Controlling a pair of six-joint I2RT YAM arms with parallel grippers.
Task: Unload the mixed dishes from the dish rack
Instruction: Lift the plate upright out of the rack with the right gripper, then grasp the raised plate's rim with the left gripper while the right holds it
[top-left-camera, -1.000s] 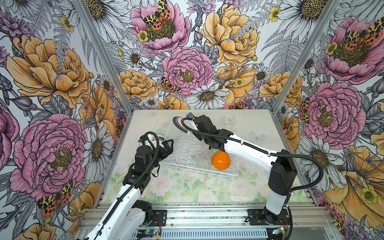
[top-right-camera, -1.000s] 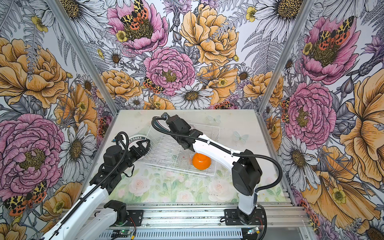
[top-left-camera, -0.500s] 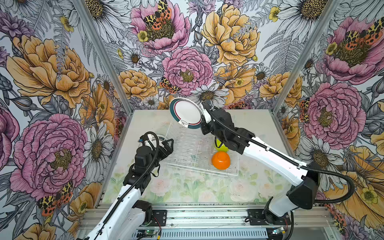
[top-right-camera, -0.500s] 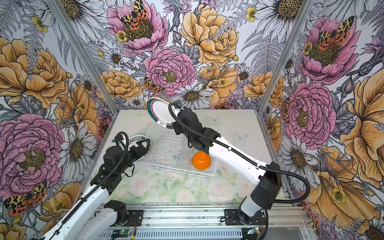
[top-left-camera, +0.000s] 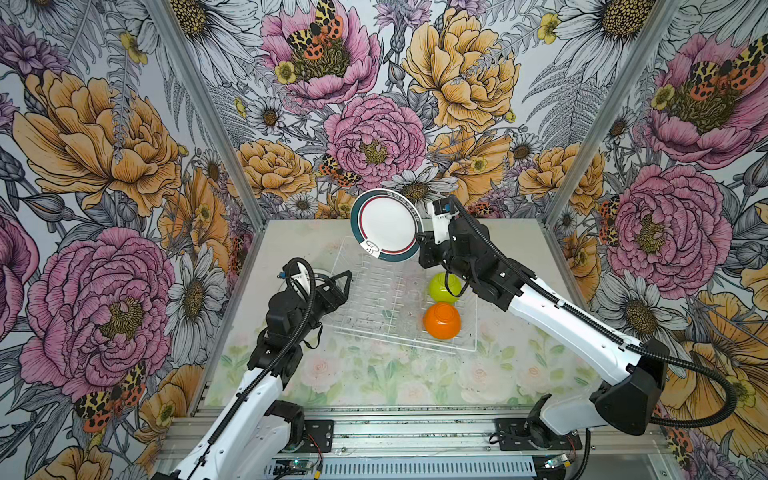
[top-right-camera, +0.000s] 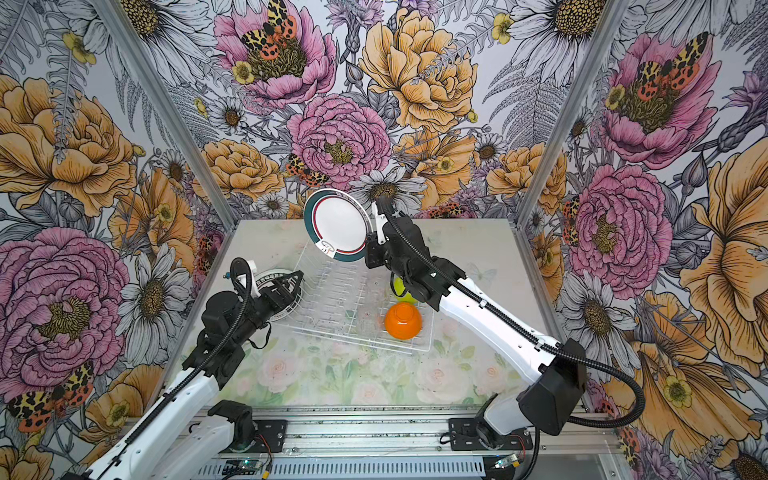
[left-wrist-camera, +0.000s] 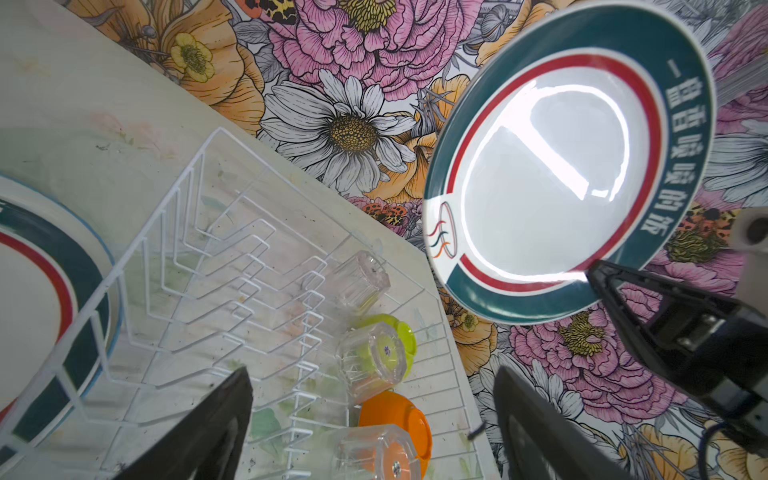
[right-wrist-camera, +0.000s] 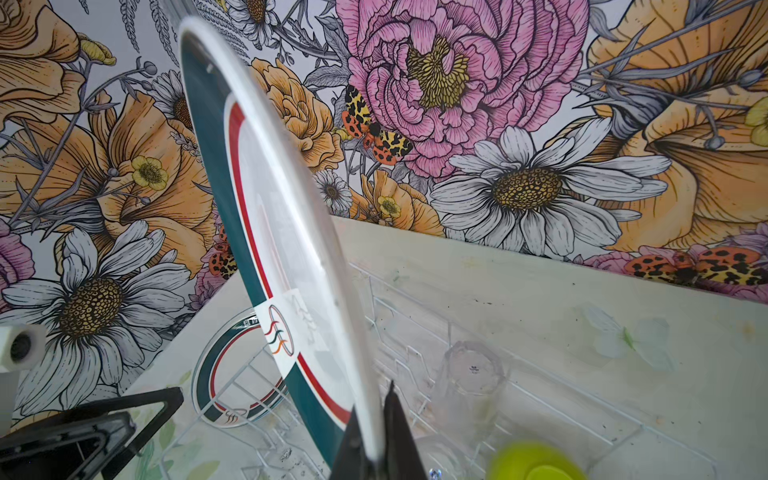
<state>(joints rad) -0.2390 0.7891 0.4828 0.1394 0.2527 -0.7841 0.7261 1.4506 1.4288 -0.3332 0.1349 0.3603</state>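
While the right gripper is pinching the plate by its rim, it is holding it tilted above the rack. The left gripper is hanging open and empty alongside. The next move is probably needing a clear table spot.

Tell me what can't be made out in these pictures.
- Second plate on the table: mostly behind the left hand in both top views; cut off by the frame edge in the left wrist view.
- Lime-green bowl: partly behind the right arm in both top views; blurred in the right wrist view.
- Clear tumblers: too faint to count in the top views.
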